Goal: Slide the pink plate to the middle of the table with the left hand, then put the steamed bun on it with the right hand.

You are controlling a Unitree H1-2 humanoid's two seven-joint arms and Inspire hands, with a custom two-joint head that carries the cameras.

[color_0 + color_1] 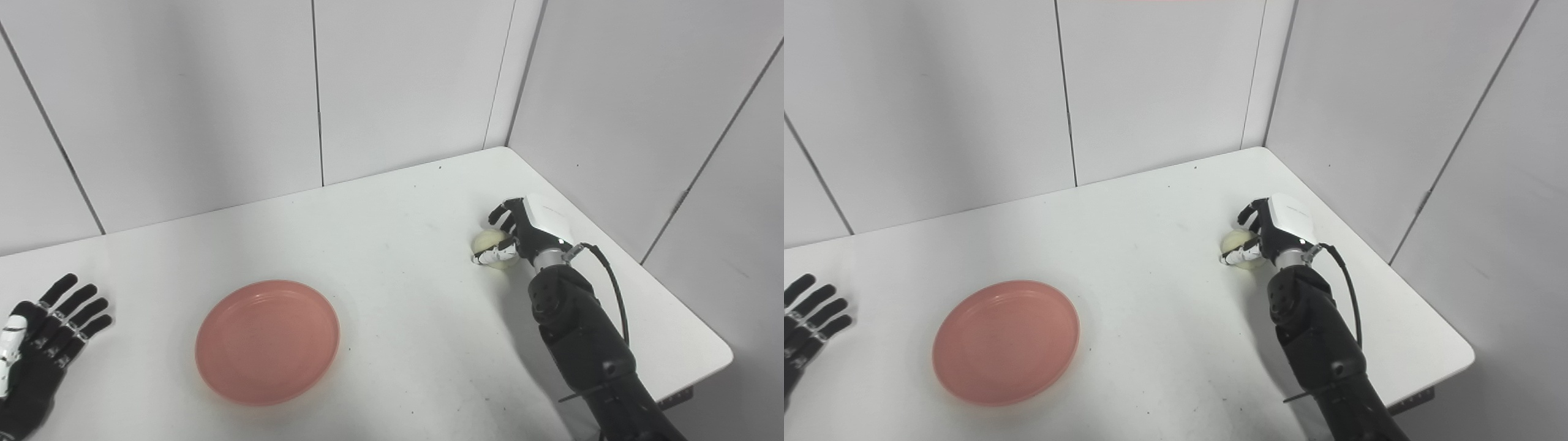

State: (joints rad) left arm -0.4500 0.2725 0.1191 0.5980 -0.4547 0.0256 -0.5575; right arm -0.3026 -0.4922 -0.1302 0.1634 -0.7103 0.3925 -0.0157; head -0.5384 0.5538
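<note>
The pink plate [267, 342] lies empty on the white table [398, 257], left of the middle near the front. The pale steamed bun [492, 240] sits on the table at the right, toward the back. My right hand [528, 231] is at the bun with fingers over its top and thumb curled round its front, closed on it. My left hand [43, 324] rests at the table's left edge with fingers spread, holding nothing, well left of the plate. The scene also shows in the right eye view, with the plate [1006, 342] and the bun [1237, 240].
White wall panels close the table at the back and along the right side. The table's rounded front right corner [723, 355] is near my right forearm. Bare tabletop lies between the plate and the bun.
</note>
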